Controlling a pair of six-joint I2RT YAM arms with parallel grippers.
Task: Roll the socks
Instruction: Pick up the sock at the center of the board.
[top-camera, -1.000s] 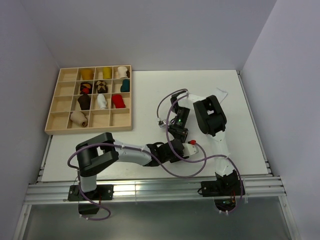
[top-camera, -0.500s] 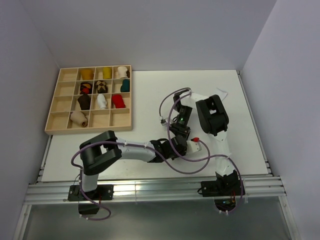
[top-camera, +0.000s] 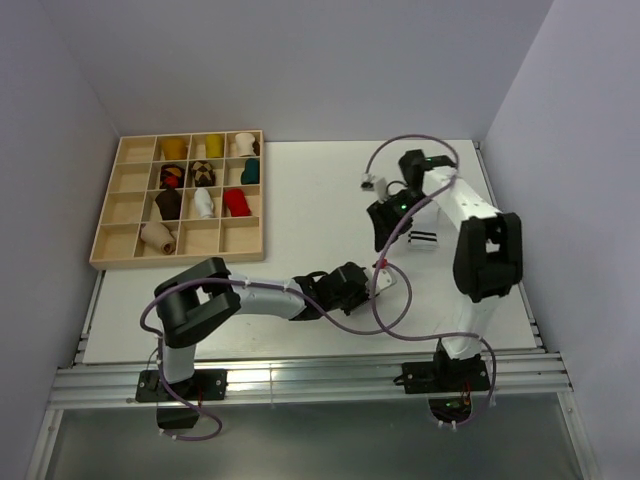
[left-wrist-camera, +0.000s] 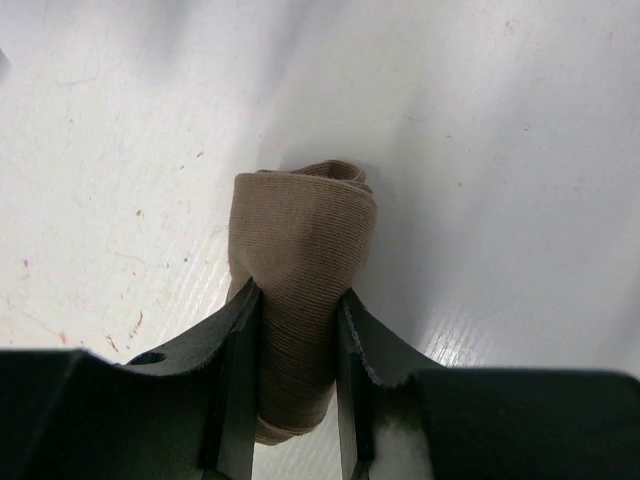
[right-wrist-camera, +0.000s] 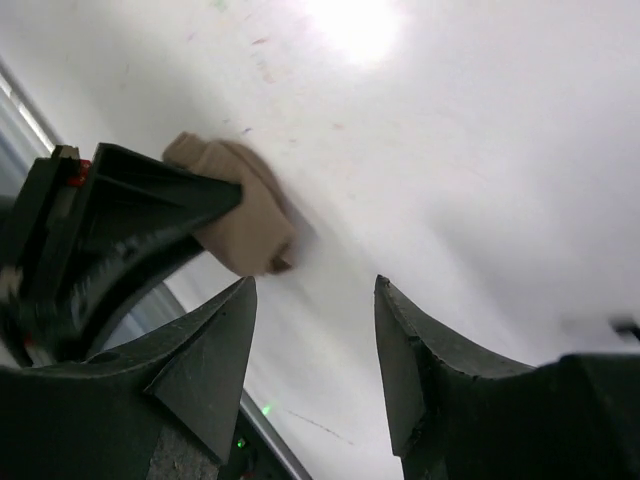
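Left jaws are closed partway on the brown roll (left-wrist-camera: 305, 250), one finger on each flank, pinching its near half so the knit bulges out beyond them. Right jaws stand wide apart with nothing between them, above bare desk (top-camera: 300, 180).

Seen from above, the tray (top-camera: 180, 259) sits at about 10 o'clock from the desk's middle, and several of its compartments hold rolled socks. The cream sock (top-camera: 425, 238), dark stripes at one end, lies at about 3 o'clock, just beside the right jaws and apparently not touched by them. The brown roll is at about 5 o'clock, mostly hidden under the left jaws in that view. The right wrist view shows it (right-wrist-camera: 240, 215) poking past the left fingertips, but I cannot tell whether it rests on the desk or hangs just over it.

By my judgement, both socks are light, soft and limp, not fragile, and the ribbed knit should grip the pads rather than slide. The roll looks springy, so it will likely loosen if let go. The best hold is across its middle, catching every layer, not on its near half as it is held now. The cream sock will sag and fold when lifted, so one end is probably the place to take it, with the rest kept on the desk while rolling.
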